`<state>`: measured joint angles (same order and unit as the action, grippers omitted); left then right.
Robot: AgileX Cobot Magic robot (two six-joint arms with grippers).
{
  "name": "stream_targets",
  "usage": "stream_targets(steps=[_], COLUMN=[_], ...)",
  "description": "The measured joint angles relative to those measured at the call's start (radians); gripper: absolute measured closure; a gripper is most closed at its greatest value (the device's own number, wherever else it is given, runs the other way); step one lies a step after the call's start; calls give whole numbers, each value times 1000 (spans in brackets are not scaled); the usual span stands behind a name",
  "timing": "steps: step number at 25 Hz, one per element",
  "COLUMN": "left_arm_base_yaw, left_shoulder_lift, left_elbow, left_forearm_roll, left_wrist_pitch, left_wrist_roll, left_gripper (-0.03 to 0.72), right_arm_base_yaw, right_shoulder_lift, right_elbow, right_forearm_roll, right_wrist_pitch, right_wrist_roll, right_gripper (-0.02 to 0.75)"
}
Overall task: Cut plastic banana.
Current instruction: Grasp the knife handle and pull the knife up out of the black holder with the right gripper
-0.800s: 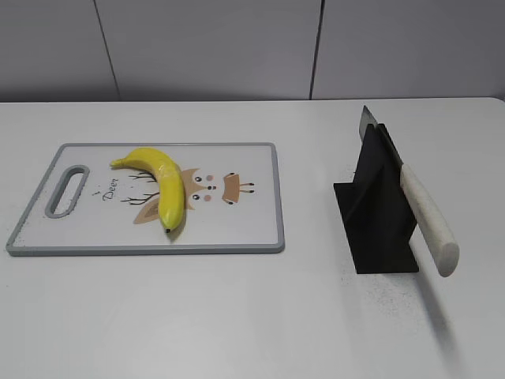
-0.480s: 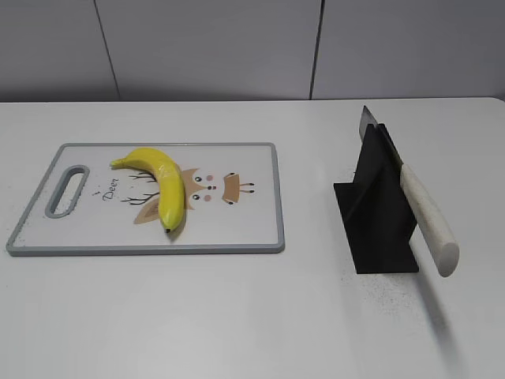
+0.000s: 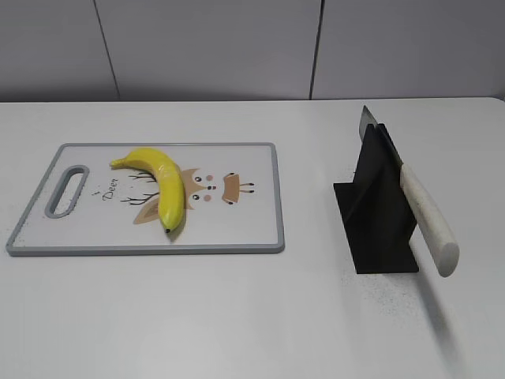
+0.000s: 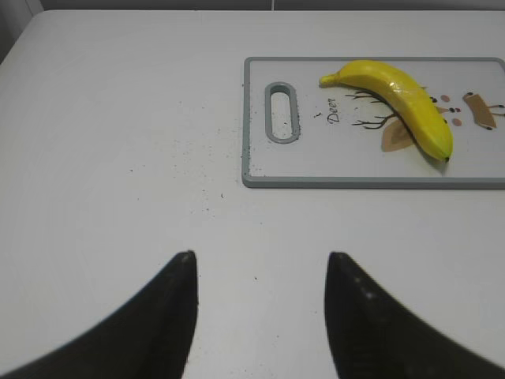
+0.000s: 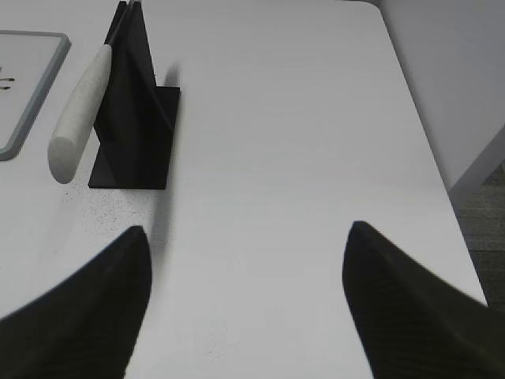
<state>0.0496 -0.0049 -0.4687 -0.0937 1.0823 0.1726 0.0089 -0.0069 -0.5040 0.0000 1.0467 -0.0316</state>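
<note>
The plastic banana (image 3: 161, 184) is glossy yellow and lies curved on a white cutting board (image 3: 237, 229) with a grey rim and a deer print. It also shows in the left wrist view (image 4: 398, 103), on the board (image 4: 316, 158). A knife with a white handle (image 3: 427, 217) rests slanted in a black stand (image 3: 377, 221); in the right wrist view the knife (image 5: 79, 106) and stand (image 5: 138, 134) are at upper left. My left gripper (image 4: 260, 260) is open and empty over bare table, short of the board. My right gripper (image 5: 246, 233) is open and empty, to the right of the stand.
The white table's right edge (image 5: 442, 181) runs close beside the right gripper, with floor beyond it. A grey wall stands behind the table (image 3: 237, 47). Neither arm shows in the exterior view.
</note>
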Motion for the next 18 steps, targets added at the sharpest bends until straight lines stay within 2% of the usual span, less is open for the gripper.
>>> stream_targets(steps=[18], left_arm_base_yaw=[0], left_shoulder_lift=[0], left_elbow=[0], left_forearm_roll=[0], left_wrist_pitch=[0], left_wrist_roll=[0], left_gripper=[176], right_arm_base_yaw=[0], right_shoulder_lift=[0], right_elbow=[0], right_forearm_roll=[0], right_wrist_pitch=[0], right_wrist_roll=[0], right_gripper=[165])
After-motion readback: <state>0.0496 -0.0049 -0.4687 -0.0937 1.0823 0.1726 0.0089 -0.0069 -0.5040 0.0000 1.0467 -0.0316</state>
